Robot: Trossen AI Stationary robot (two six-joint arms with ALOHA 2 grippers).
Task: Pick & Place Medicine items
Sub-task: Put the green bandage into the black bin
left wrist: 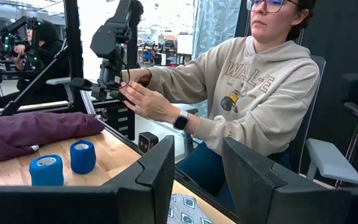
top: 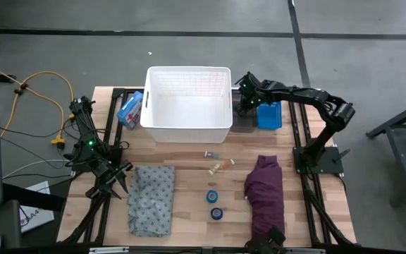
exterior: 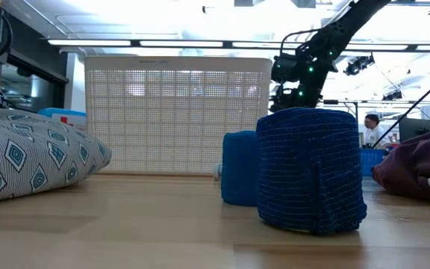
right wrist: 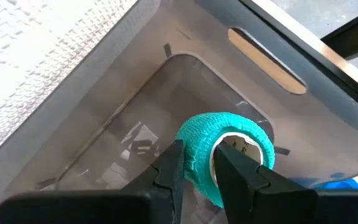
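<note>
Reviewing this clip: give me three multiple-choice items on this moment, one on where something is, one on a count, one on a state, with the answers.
1. Where is the right tool?
A. Over the purple cloth
B. Beside the white basket's right wall, over a clear bin
C. Parked at the table's left edge

2. How many blue tape rolls lie on the table?
A. Two
B. Four
C. None

3. What is the right tool doing?
A. Standing wide open and empty
B. Shut on the green tape roll
C. Shut on a blue roll

Answers:
1 B: the high view puts the right tool by the white basket, and the right wrist view shows the clear bin beneath it.
2 A: two blue rolls sit near the purple cloth.
3 B: its fingers pinch the wall of the green tape roll.
</note>
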